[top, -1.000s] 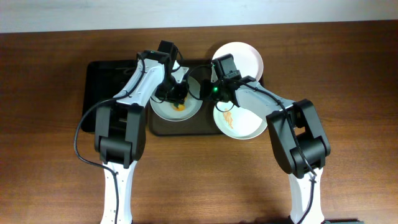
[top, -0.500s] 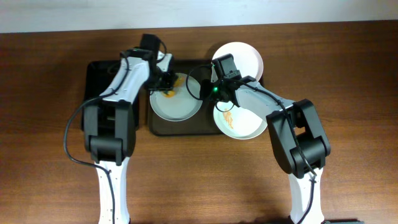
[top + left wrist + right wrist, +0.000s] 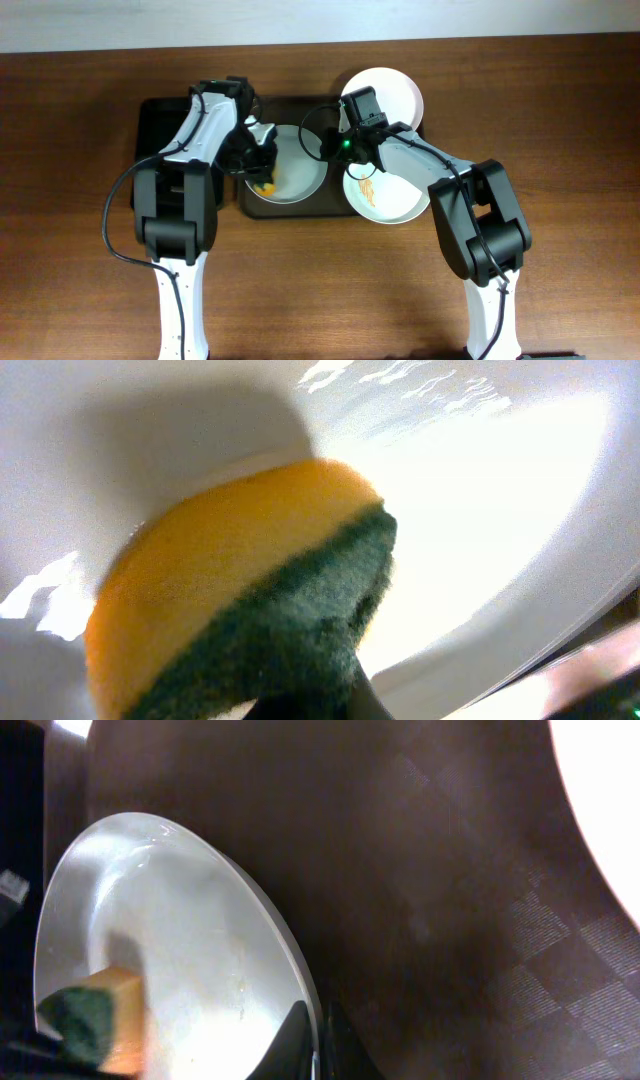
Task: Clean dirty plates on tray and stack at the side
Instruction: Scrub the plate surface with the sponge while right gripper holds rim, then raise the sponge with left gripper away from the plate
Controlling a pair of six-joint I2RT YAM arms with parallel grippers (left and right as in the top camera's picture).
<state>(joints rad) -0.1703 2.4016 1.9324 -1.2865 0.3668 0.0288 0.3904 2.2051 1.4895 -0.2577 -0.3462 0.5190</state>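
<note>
With left gripper (image 3: pixel 257 170) clamped on yellow-and-green sponge (image 3: pixel 250 600), sweep flat across white round plate (image 3: pixel 298 162) while right gripper (image 3: pixel 308 1038), pinched on its right rim, steadies it.

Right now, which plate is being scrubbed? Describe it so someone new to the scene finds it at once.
Find the dark brown tray at the table's middle. The white plate sits on its left half, beside the black tray. Unlike the streaked plate and the bare plate to its right, it has a yellow-and-green sponge on it.
</note>
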